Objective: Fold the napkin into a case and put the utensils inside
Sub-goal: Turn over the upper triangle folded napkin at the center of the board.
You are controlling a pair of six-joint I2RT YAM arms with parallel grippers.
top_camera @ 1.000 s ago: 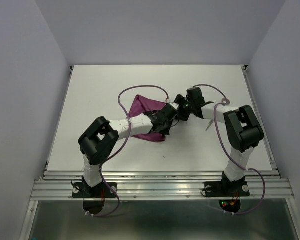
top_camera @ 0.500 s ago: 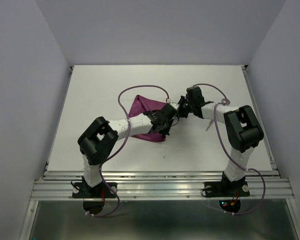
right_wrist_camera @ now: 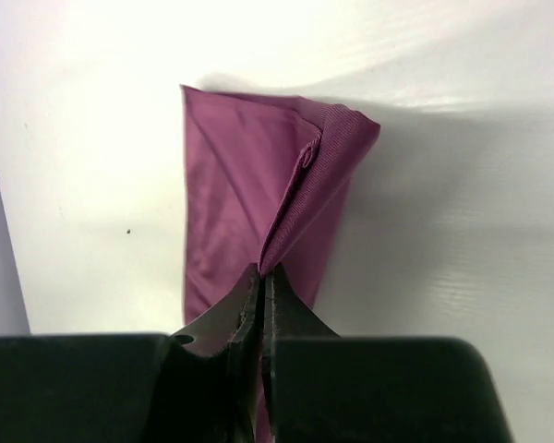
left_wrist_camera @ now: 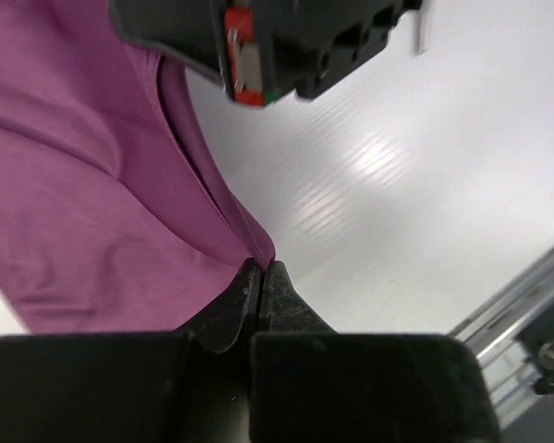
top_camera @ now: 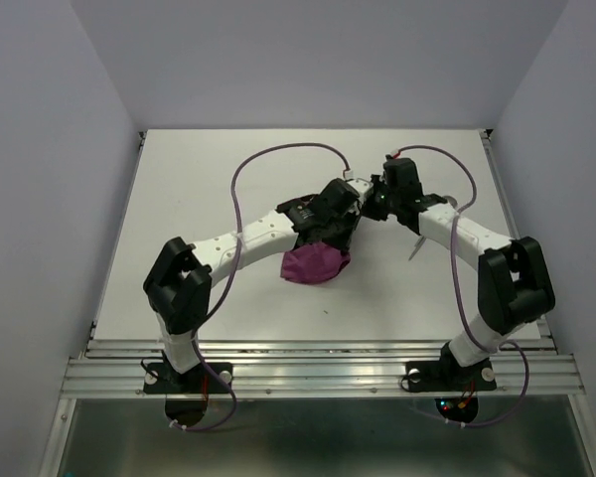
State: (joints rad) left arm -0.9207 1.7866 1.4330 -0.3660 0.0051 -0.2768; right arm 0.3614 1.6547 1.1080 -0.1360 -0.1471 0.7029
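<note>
Plum-purple soft cloth napkin (top_camera: 316, 264) drooping limp, seeming light; my left gripper (left_wrist_camera: 261, 269) and right gripper (right_wrist_camera: 263, 270) both pinching its folded edges.

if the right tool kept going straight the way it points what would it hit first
The napkin it pinches: the right tool points along the cloth, with the white table beyond. Depth is unclear.

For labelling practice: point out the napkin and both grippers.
napkin (top_camera: 316, 264): top view, lower fold.
left gripper (left_wrist_camera: 261, 272): left wrist view, shut jaws' tips.
right gripper (right_wrist_camera: 262, 275): right wrist view, shut jaws' tips.
</note>
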